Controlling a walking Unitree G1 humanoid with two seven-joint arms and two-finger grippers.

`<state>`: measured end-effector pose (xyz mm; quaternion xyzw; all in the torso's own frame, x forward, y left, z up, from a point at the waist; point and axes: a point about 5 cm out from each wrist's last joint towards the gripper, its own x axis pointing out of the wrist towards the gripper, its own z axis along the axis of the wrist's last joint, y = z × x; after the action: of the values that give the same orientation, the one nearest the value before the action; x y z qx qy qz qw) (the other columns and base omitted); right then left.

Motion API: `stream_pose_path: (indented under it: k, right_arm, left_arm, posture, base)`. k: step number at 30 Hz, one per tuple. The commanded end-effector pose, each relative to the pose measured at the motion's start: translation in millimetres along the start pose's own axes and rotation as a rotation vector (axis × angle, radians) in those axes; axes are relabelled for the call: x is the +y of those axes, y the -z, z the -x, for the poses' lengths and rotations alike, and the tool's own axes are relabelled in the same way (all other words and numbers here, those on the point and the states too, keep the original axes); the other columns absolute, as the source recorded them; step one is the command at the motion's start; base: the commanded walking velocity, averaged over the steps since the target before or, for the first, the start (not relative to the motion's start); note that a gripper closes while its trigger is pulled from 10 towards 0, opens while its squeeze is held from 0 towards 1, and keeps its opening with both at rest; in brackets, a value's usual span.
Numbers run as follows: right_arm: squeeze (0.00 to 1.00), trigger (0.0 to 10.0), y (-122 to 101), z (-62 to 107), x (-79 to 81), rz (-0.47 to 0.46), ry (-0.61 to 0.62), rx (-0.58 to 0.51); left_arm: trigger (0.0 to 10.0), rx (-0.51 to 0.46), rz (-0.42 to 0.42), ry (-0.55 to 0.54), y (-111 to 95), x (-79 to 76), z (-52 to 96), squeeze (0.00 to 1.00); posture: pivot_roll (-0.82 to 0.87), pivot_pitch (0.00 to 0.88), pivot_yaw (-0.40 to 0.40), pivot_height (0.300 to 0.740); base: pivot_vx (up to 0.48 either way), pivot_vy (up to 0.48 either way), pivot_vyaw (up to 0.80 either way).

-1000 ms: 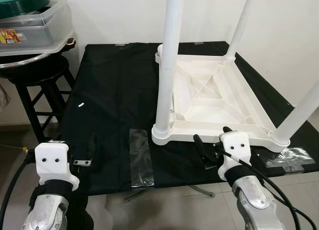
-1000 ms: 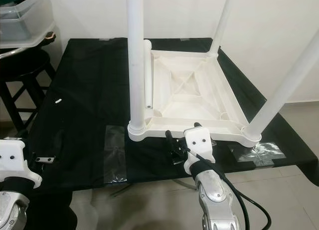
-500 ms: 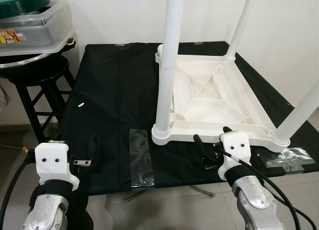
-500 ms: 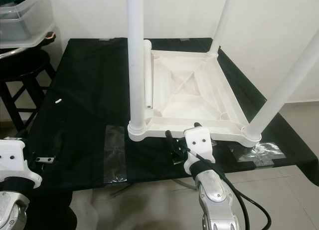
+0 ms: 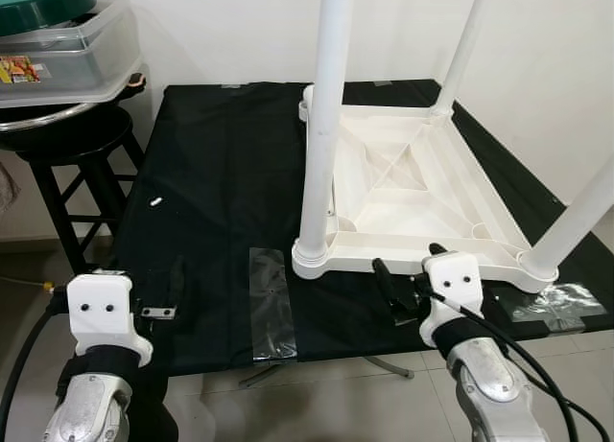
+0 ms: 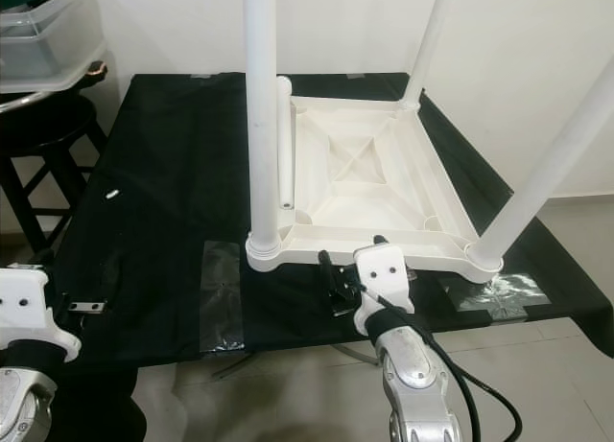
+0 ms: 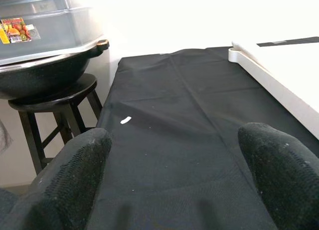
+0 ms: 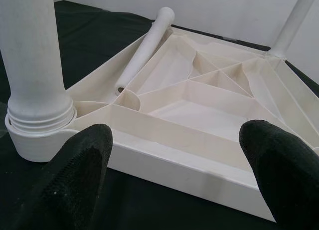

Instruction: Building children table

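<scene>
At the frame's lower edge, the right gripper, fingers wide apart, faces the near rim of the upturned white plastic children's table at centre; the left gripper, also spread, hovers over the black cloth-covered worktable at lower left. Three white cylindrical legs stand screwed in; a fourth loose white leg lies inside the tray toward the far-left corner socket. Best approach: grasp that leg mid-shaft, stand it plumb, then twist it home.
</scene>
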<state>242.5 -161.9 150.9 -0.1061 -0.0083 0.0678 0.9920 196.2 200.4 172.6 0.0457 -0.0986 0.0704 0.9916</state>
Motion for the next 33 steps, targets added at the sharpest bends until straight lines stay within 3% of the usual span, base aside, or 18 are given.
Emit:
stream_pose_path:
  k: [1,16,18,20,23,27,33]
  right_arm:
    - [0.00,10.0,-13.0,-18.5,14.1,-0.042,-0.020,-0.063]
    - [0.00,10.0,-14.2,-20.6,15.7,-0.052,-0.040,-0.086]
    - [0.00,10.0,-17.6,-20.5,16.4,-0.062,-0.086,-0.105]
    - [0.00,10.0,-29.3,-24.3,13.8,-0.075,-0.225,-0.159]
    - [0.00,10.0,-40.6,-32.3,2.5,-0.117,-0.279,-0.187]
    - [0.00,10.0,-58.7,-41.1,-9.0,-0.154,-0.553,-0.219]
    - [0.00,10.0,-67.9,-54.7,-39.8,-0.087,-0.684,-0.200]
  left_arm:
    - [10.0,0.076,-0.104,0.117,7.9,-36.6,-12.4,0.00]
    - [10.0,0.079,-0.098,0.099,9.9,-34.6,-15.6,0.00]
    - [10.0,0.078,-0.085,0.098,7.5,-34.5,-16.9,0.00]
    - [10.0,0.084,-0.046,0.094,-0.1,-33.9,-21.7,0.00]
    - [10.0,0.073,-0.030,0.064,-6.5,-30.5,-24.8,0.00]
    - [10.0,-0.006,-0.077,0.017,-25.7,-22.5,-30.9,0.00]
    - [10.0,-0.078,0.000,0.158,-44.3,-20.6,-22.6,0.00]
  posture:
    - [-0.02,0.060,-0.024,0.740]
    - [-0.02,0.045,-0.026,0.740]
    - [-0.03,0.054,-0.028,0.740]
    - [-0.02,0.063,-0.027,0.740]
    - [-0.02,0.075,-0.029,0.740]
    - [0.00,0.111,-0.044,0.740]
    - [0.02,0.172,-0.065,0.740]
  base:
    - [0.000,0.000,0.00]
    - [0.000,0.000,0.00]
    - [0.000,0.000,0.00]
    - [0.000,0.000,0.00]
    - [0.000,0.000,0.00]
    - [0.000,0.000,0.00]
    - [0.000,0.000,0.00]
